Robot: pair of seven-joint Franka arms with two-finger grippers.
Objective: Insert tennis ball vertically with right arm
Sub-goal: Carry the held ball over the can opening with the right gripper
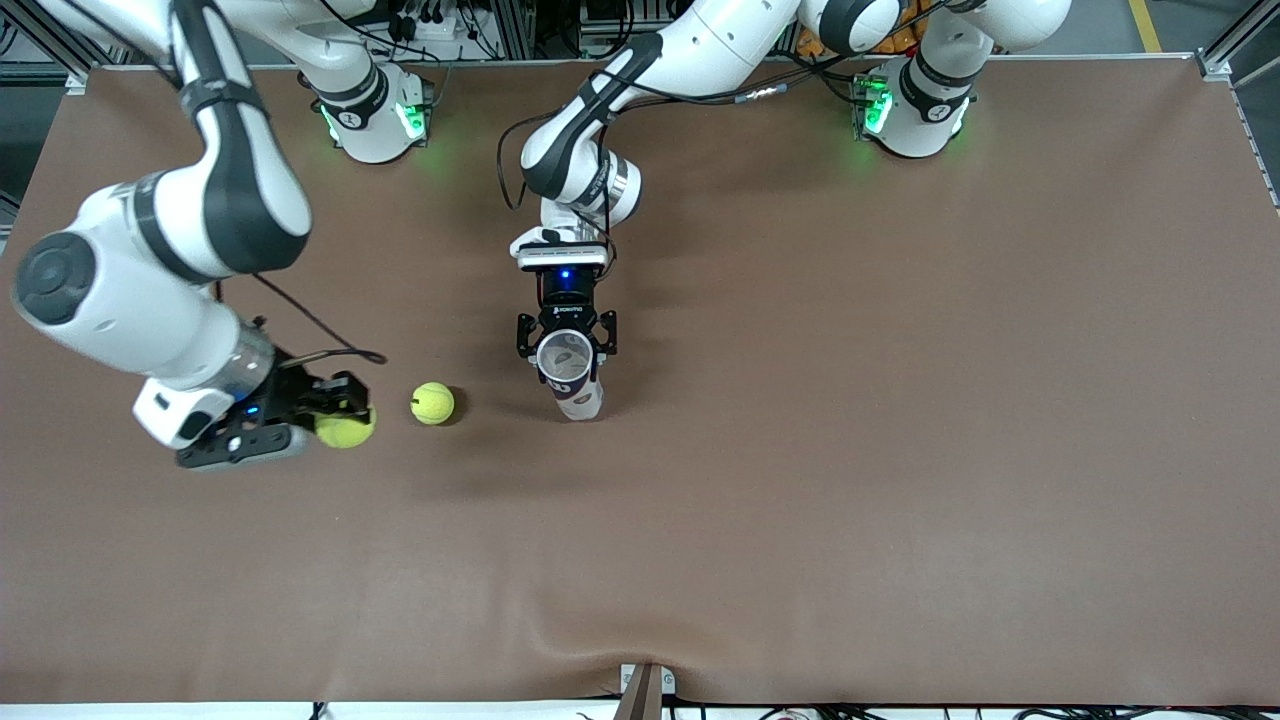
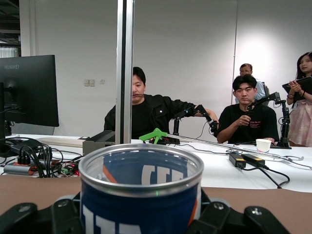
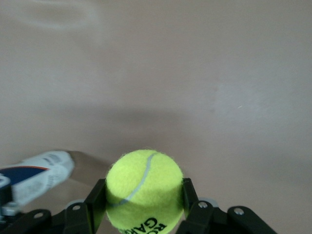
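My right gripper (image 1: 335, 415) clamped on tennis ball (image 1: 346, 428), at 9 o'clock of spare ball (image 1: 432, 403). My left gripper (image 1: 566, 340) grips can (image 1: 571, 375) upright, mouth open. Grasp done; carry over can and vertical insertion left

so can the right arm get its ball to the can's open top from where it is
Probably yes. The right gripper is shut on a ball, and the can stands upright in the left gripper, mouth open. Only a loose ball lies between, low on the table.
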